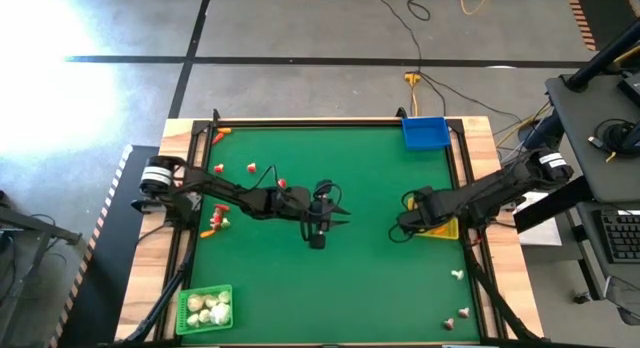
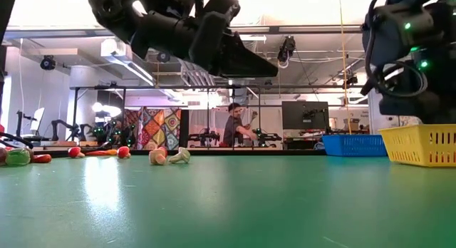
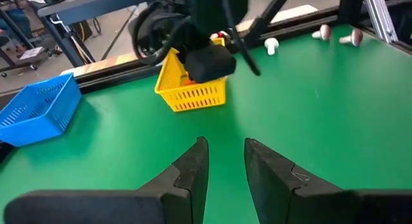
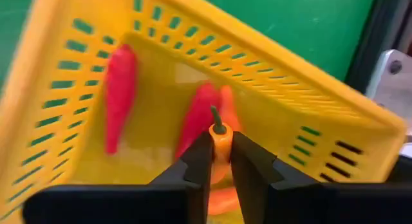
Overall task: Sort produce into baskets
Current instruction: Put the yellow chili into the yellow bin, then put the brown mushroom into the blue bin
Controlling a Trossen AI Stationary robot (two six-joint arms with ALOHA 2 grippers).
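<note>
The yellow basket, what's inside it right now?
Inside the yellow basket lie two red pepper-like pieces. The right tool pinches an orange piece above them. The tool hides the floor below it.

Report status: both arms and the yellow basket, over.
Right gripper over the yellow basket, jaws on an orange chili pepper. Left gripper mid-table, jaws slightly apart, empty. Two red pieces already in the basket. Nothing in the way.

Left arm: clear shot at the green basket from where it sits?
Probably yes. The left gripper hangs empty mid-table, and the green basket lies on its own side near the front edge, with only bare mat between them.
</note>
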